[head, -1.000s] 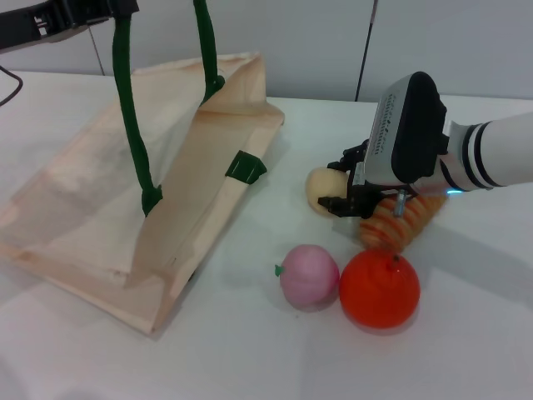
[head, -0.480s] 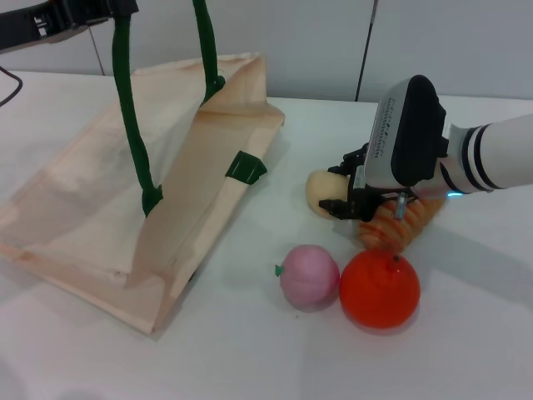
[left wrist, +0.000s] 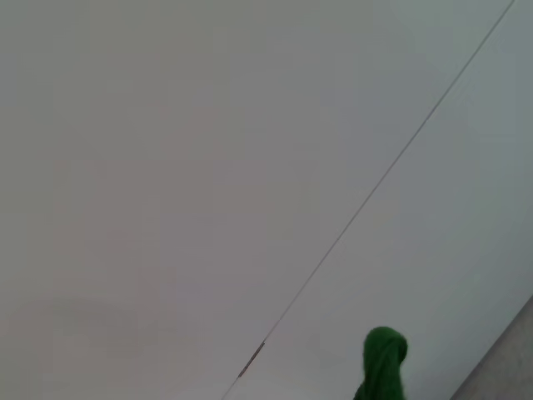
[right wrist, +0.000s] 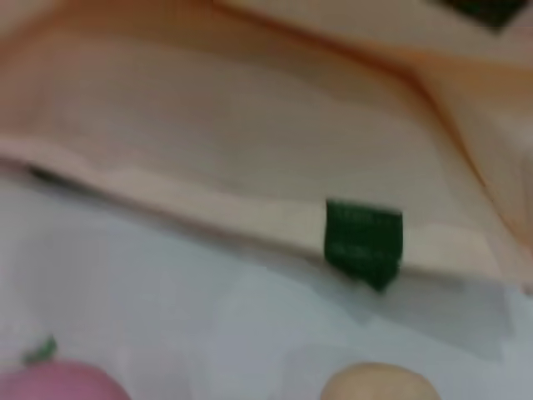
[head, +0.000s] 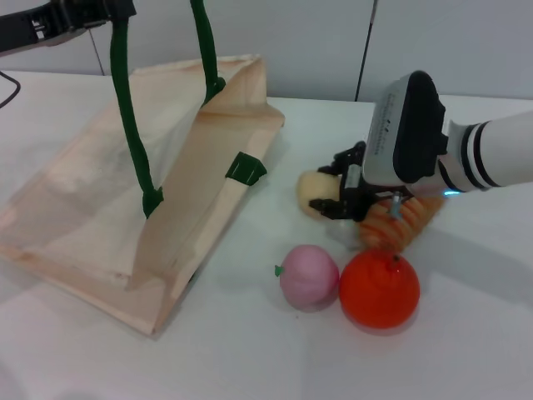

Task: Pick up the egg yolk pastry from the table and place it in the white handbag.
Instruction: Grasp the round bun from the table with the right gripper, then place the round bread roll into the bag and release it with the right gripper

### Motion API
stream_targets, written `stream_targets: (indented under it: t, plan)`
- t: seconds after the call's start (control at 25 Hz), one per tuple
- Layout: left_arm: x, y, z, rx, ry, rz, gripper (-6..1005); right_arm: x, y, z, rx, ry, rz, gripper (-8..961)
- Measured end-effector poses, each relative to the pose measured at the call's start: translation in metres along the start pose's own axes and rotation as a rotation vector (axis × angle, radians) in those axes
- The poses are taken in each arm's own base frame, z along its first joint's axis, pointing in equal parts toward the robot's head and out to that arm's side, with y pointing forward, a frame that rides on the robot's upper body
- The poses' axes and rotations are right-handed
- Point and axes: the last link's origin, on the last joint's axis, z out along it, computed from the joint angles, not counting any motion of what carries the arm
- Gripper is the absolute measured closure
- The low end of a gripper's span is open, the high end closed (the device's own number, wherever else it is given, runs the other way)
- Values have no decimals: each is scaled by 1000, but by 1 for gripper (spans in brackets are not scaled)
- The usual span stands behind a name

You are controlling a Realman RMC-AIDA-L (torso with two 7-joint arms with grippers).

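Observation:
The egg yolk pastry (head: 311, 191), a pale cream lump, sits between the black fingers of my right gripper (head: 331, 188), which is shut on it just above the table, right of the bag. It also shows at the edge of the right wrist view (right wrist: 379, 385). The white handbag (head: 100, 192) lies slanted on the left, its mouth held up by its dark green handles (head: 129, 108). My left gripper (head: 62, 17) is at the top left, shut on a handle; a bit of green handle (left wrist: 381, 362) shows in the left wrist view. The bag's side (right wrist: 208, 125) and a green tab (right wrist: 362, 242) fill the right wrist view.
A pink round fruit (head: 309, 277) and a red-orange round fruit (head: 379, 289) lie side by side in front of the right gripper. An orange-and-cream spiral bread (head: 391, 223) lies under the right wrist. The white table (head: 250, 358) runs to the near edge.
My right gripper has shifted slightly left toward the bag with the pastry between its fingers. The left arm and bag handles have barely moved.

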Motion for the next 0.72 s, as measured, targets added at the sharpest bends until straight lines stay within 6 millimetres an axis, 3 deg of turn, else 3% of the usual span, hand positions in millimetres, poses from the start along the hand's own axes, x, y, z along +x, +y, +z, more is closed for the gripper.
stream_targets:
  t: [0.72]
  plan:
    - [6,2,-1,-11,-1,9,876,-59,16,-28,-143,-214,-108,465]
